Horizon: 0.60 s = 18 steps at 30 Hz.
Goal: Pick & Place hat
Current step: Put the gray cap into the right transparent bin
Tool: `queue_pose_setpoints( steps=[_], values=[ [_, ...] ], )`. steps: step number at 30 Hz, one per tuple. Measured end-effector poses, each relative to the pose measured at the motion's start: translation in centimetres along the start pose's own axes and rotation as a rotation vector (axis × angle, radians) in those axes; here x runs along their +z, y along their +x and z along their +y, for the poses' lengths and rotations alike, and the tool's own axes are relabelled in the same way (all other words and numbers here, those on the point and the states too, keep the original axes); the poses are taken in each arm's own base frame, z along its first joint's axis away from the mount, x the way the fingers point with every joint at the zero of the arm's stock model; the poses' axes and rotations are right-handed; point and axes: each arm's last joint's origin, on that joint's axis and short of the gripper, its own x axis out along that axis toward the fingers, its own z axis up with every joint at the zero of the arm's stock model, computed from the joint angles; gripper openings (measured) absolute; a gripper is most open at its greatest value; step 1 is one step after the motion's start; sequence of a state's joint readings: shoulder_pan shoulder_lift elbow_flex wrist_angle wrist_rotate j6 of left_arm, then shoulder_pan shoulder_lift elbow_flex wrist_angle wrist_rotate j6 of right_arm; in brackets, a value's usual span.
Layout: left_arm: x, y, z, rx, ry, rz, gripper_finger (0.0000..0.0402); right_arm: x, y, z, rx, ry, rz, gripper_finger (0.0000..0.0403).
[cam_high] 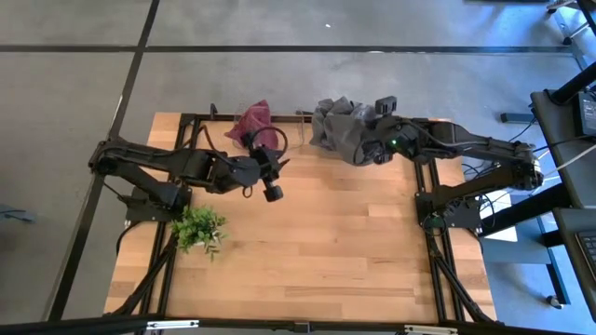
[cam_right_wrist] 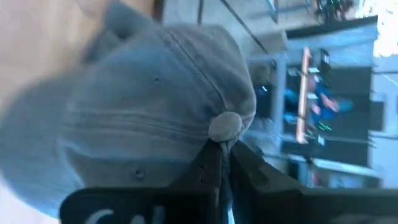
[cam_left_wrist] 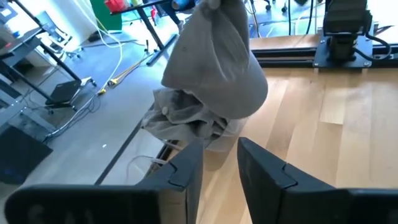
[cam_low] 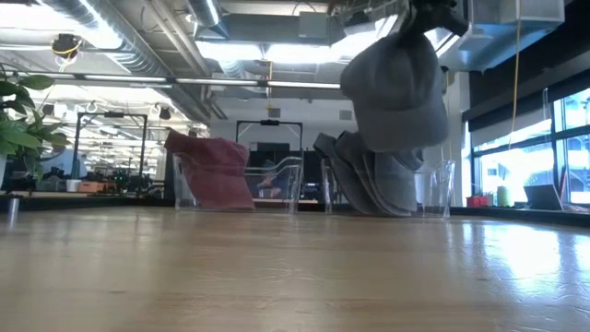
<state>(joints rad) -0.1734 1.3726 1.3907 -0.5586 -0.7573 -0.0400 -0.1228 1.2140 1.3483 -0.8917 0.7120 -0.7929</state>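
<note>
Hanging from the right claw (cam_right_wrist: 225, 163), clamped, a grey hat (cam_right_wrist: 149, 106); left claw (cam_left_wrist: 219, 168) apart.

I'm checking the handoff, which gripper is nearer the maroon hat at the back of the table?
Left. The left gripper sits just in front of the maroon hat, empty. The right gripper is farther right, holding a grey cap above the grey pile.

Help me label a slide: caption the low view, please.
Right gripper lifts a grey hat above the stack of grey hats; maroon hat sits left.
</note>
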Motion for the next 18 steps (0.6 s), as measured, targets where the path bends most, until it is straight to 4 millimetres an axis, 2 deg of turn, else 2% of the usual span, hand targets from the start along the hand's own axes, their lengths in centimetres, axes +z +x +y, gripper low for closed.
queue_pose_setpoints(
  steps=[5,10,13,18],
  values=[
    [0.0,0.0,0.0,-0.001,-0.001,0.000,0.0094,-1.2,0.6,-0.6,-0.068,-0.049,0.143,0.0010],
    [0.0,0.0,0.0,-0.002,0.000,0.001,0.0094,-2.0,1.4,-1.1,-0.062,-0.063,0.198,0.0011],
    [0.0,0.0,0.0,-0.003,0.001,0.000,0.0095,-2.6,1.9,-1.1,-0.048,-0.116,0.248,0.0011],
    [0.0,0.0,0.0,-0.003,0.001,0.000,0.0094,-3.6,3.7,-0.4,-0.049,-0.104,0.315,0.0011]
  ],
)
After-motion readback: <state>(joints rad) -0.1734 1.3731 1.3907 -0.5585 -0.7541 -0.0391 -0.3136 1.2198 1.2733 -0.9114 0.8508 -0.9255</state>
